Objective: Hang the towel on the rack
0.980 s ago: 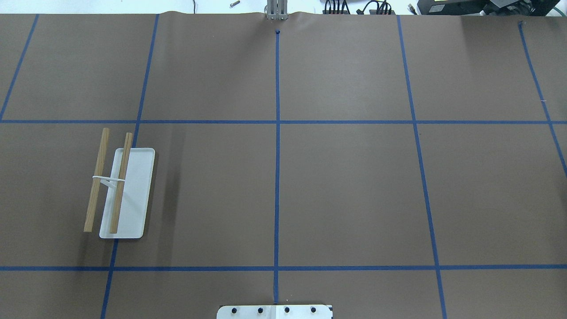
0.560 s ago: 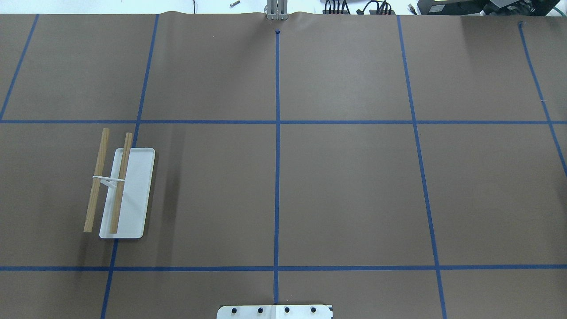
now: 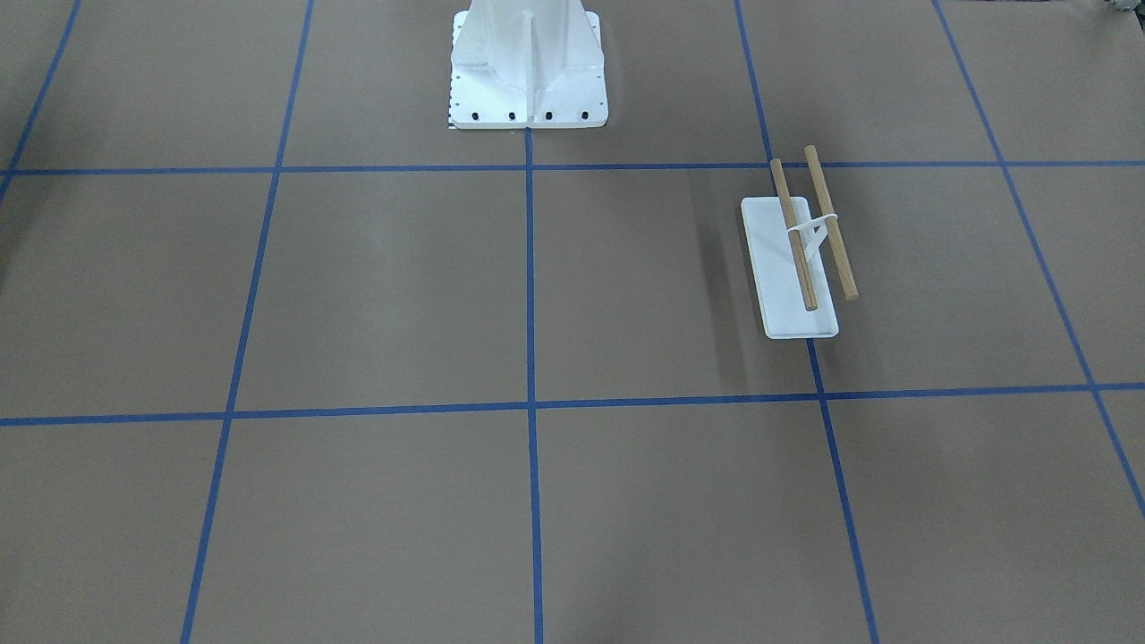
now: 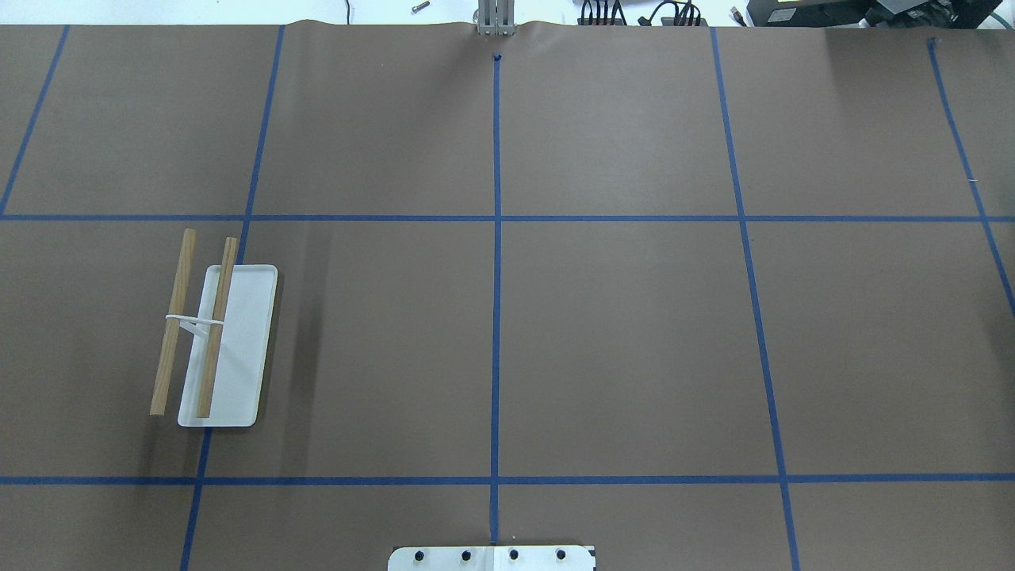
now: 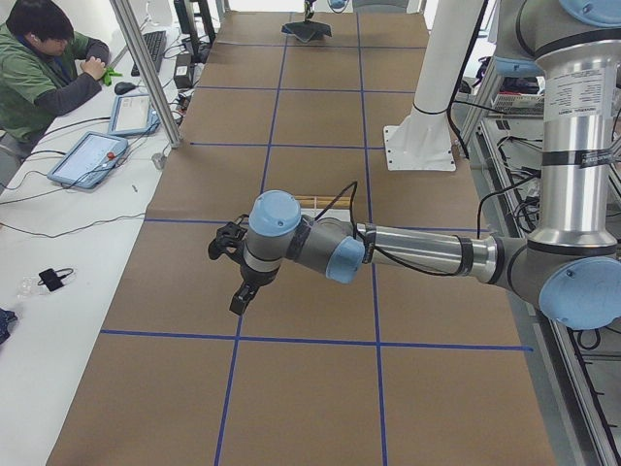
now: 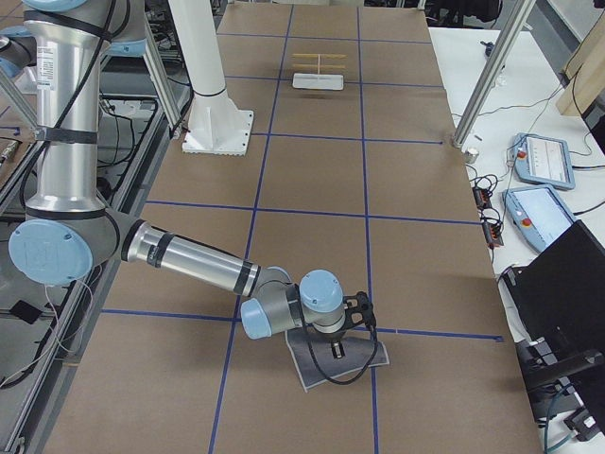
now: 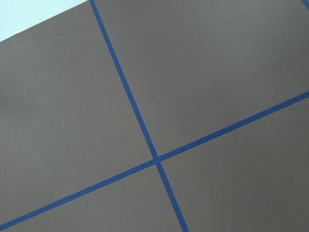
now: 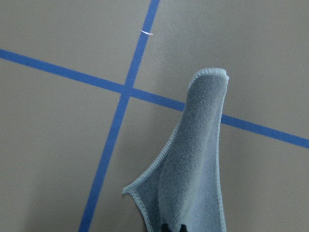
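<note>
Right wrist-mounted view tells us the right hand (image 6: 338, 352) grips a raised fold of the towel (image 8: 193, 164), well apart from the bare rack (image 4: 238, 357), so carrying and hanging remain; the left hand's opening we cannot tell.

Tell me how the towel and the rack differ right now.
The towel is soft grey cloth, rumpled, one fold raised; the rack is rigid, a white base under two wooden rods. The towel lies at the robot's right end beneath the right gripper; the rack stands on its left side, rods bare. Both rest on the brown-papered table.
</note>
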You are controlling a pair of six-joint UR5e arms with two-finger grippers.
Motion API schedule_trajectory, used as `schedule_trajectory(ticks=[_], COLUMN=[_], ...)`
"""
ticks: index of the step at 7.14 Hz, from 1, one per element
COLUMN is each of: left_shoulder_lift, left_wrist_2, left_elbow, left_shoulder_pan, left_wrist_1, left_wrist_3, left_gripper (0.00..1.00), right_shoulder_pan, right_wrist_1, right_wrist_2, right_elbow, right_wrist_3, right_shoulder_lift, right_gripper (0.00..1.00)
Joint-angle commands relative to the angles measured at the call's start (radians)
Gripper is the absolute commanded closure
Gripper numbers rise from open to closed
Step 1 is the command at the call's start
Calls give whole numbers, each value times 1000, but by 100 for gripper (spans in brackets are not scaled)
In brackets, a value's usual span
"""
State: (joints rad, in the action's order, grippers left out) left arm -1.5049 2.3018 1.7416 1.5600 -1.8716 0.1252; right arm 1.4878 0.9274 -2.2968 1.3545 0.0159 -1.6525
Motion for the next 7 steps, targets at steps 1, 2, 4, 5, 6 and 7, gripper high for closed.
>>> schedule_trajectory(ticks=[1,2,4,5,6,7], left_shoulder_lift=[0,-1,-26,-61,-95,-125], left_wrist_2=[-1,1,40,106,161,203], left_elbow=[9,15,61,68,73,93], left_shoulder_pan=[0,0,-8,-11,-12,-52], left_wrist_1=[-1,0,-1,0,-3,-35], left_wrist_3=[1,-1,-7,-13,-115,-242], left_gripper=[0,0,0,0,0,0], right_shoulder_pan=[17,0,-71,-128,-164,-237], right_wrist_1=[72,74,71,71,70,68], right_wrist_2=[-35,-65,-156,-145,-123,-75], right_elbow=[110,124,170,196,237,294], right_wrist_3=[-10,-8,9,15,121,244], right_shoulder_lift=[72,144,229,240,273,310], right_gripper=[100,100,100,100,100,100])
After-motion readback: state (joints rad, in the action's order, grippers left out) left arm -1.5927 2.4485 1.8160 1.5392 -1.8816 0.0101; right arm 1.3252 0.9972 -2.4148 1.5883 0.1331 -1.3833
